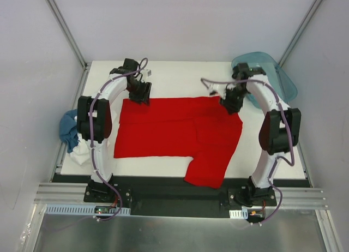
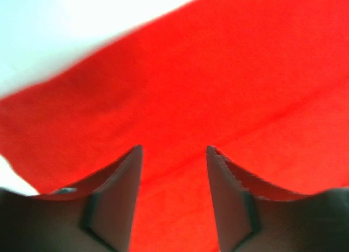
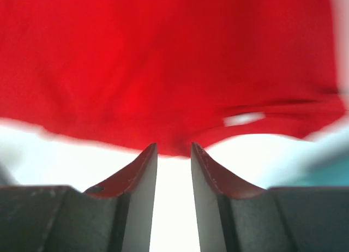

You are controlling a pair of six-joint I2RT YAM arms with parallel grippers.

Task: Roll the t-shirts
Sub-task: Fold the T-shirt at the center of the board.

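Rolling the red t-shirt [image 1: 174,129] well needs the left gripper [image 2: 174,148] and the right gripper [image 3: 173,145], both holding nothing at its far edge, to pinch together and roll evenly.

The flat white tabletop [image 1: 180,77] carries a bright red short-sleeved cloth t-shirt [image 1: 174,126] spread across its middle, one part reaching over the near edge. A translucent teal plastic tub [image 1: 286,84] sits at the far right corner. A crumpled blue t-shirt [image 1: 68,129] and a crumpled white t-shirt [image 1: 80,154] lie bunched together at the left edge.
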